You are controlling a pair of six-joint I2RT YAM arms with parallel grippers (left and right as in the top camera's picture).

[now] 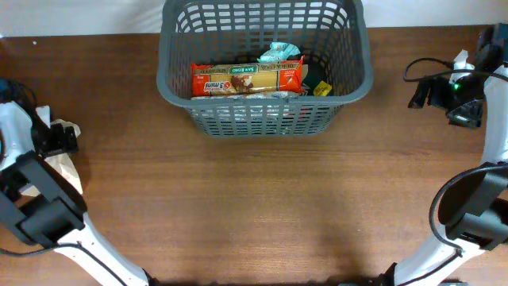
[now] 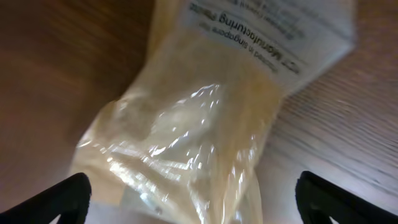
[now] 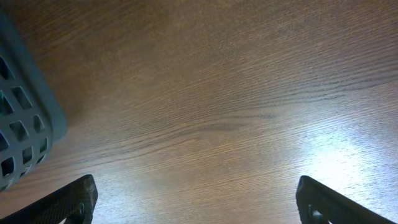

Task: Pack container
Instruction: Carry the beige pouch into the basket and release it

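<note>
Locating basket [image 1: 254, 119] at far centre of table [image 1: 254, 206], packets [image 1: 248, 79] inside. Finds left gripper [image 2: 199, 199] released, fingers [image 2: 65, 199] spread either side of a clear packet [image 2: 186, 137] near left table edge, well apart from basket. Finds right gripper [image 3: 199, 202] released above bare wood, basket wall near, on its left.

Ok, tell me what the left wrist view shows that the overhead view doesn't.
Left wrist only: the printed label text on the clear plastic packet of pale yellow contents, and the left gripper's dark fingertips spread wide on either side of it. Overhead only: the large dark grey slotted plastic basket, holding a long orange packet and a crumpled teal packet. Both: that pale packet, near the table's left edge in the overhead view, and the brown wooden table.
</note>
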